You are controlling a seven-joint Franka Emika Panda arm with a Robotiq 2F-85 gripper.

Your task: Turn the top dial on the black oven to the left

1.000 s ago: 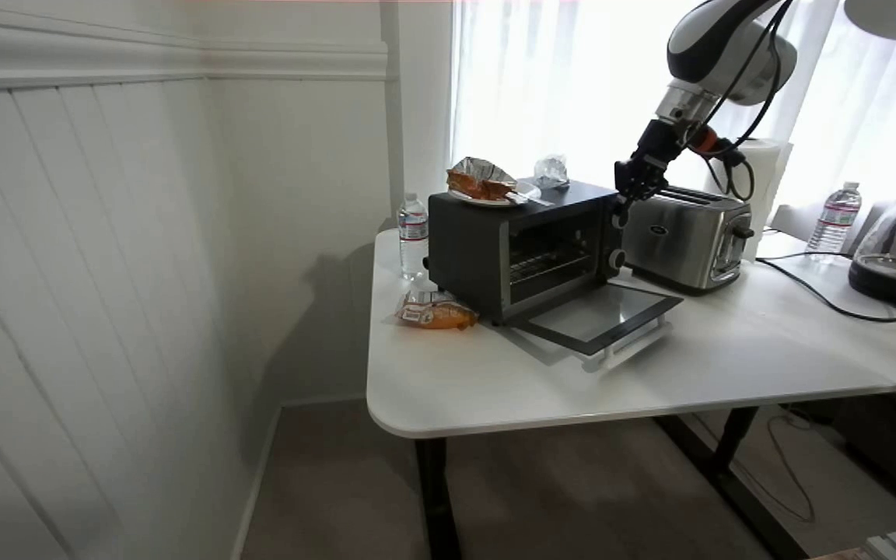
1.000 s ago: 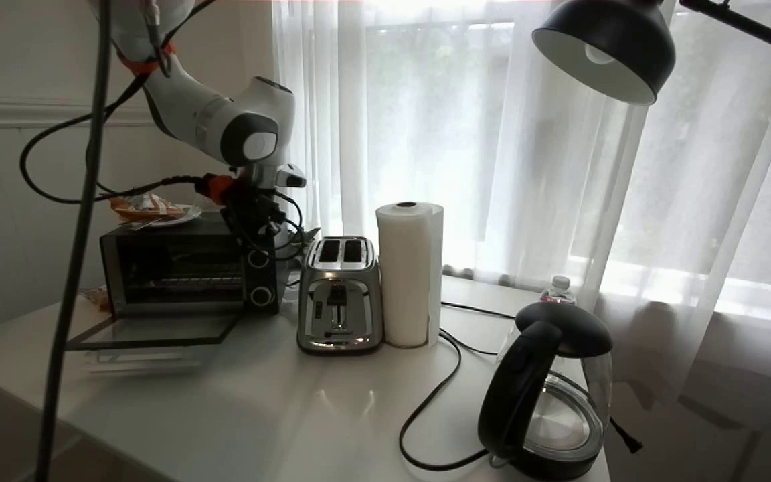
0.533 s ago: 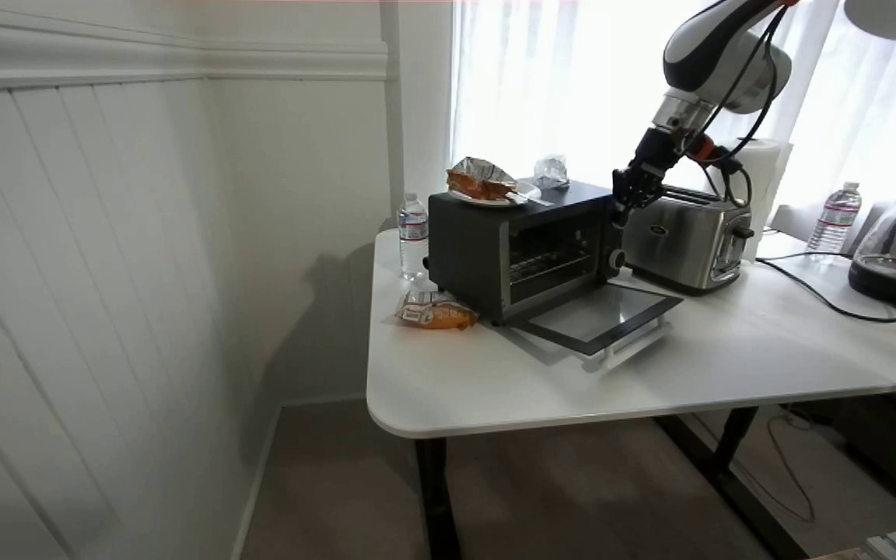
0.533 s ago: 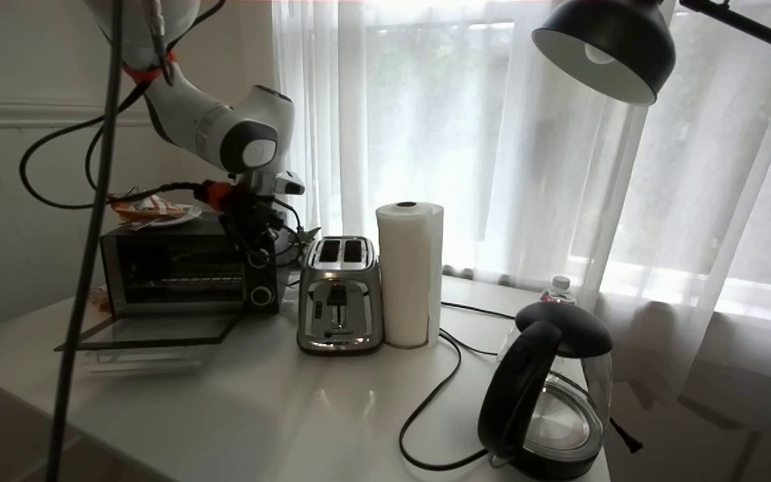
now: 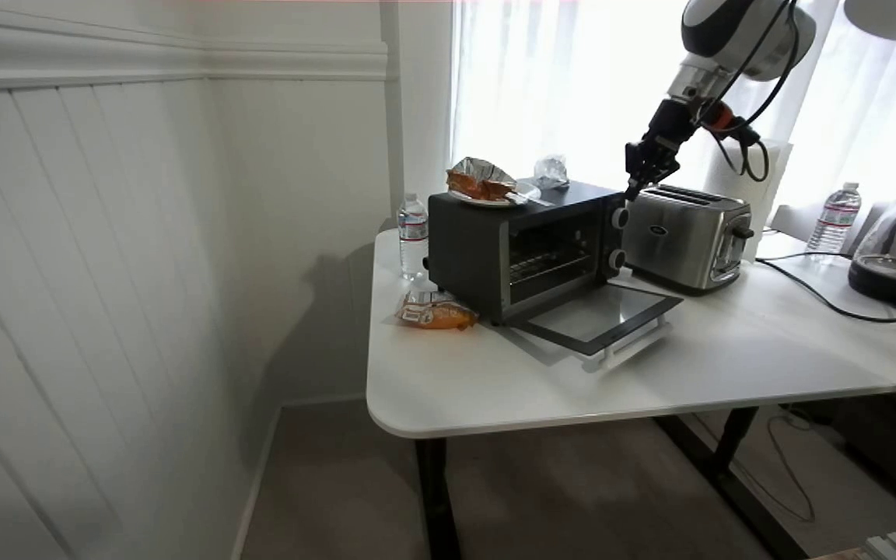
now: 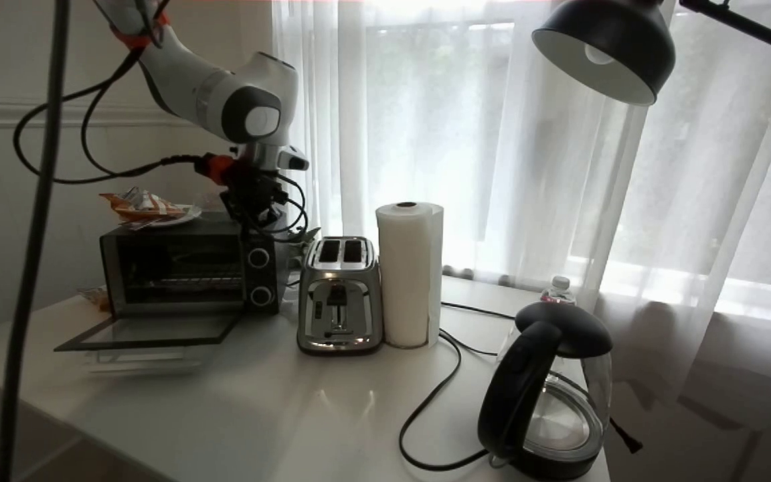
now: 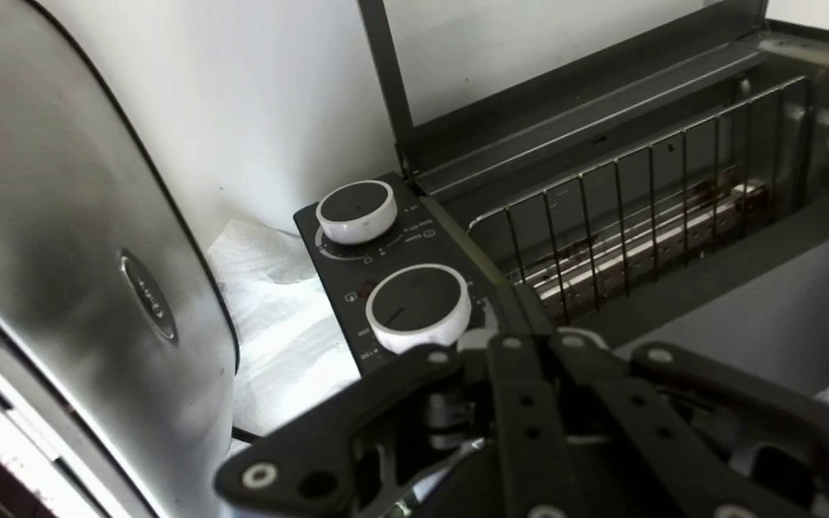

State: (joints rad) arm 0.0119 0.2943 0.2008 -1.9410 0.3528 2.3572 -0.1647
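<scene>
Hovering near the top dial of the black oven, with the gripper pressed together. Slanting downward above the worktop.

The boxy black oven stands upright on the white surface, its glass-panelled door lowered open at the front, a wire rack inside. The round top dial sits directly above a matching lower dial on the front panel, its face dark, its rim pale, a short line on it pointing roughly toward the printed 200
</scene>
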